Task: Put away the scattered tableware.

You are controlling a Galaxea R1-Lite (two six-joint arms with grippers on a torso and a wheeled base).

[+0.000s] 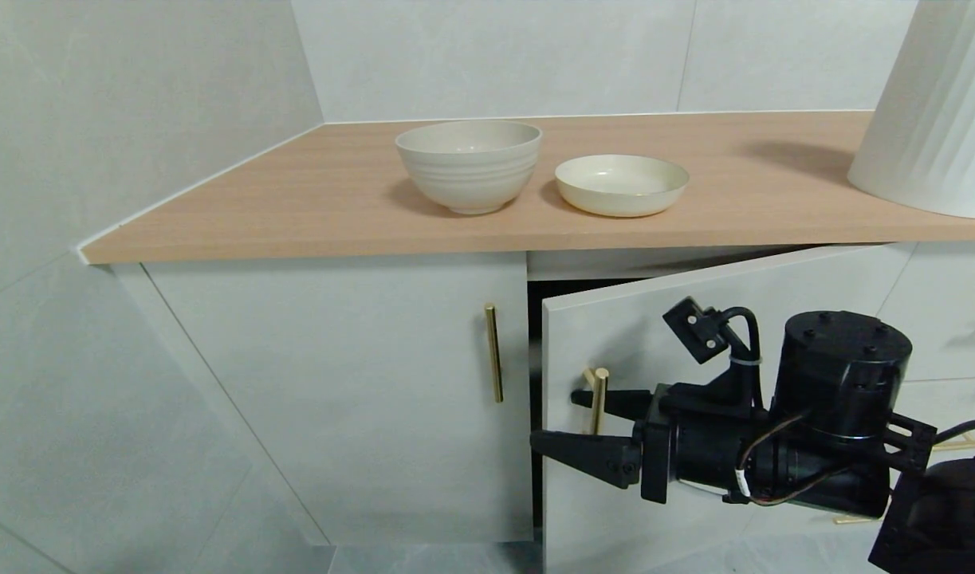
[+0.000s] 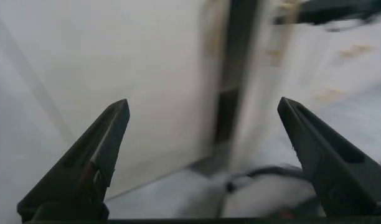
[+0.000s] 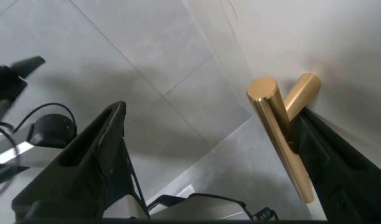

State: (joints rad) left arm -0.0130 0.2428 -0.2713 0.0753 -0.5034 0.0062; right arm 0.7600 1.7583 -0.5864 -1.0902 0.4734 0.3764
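Wood-grain countertop: ribbed cream bowl and shallow cream dish sit above the right gripper, not yet stowed. Its jaws stand apart astride the brass bar handle of the part-open white cabinet door. Left gripper spread, empty.

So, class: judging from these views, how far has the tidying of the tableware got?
Done: the right cabinet door stands ajar. In hand: the right gripper, open, sits at that door's gold handle. To do: the bowl and shallow dish sit on the counter, untouched; the left gripper is open, empty.
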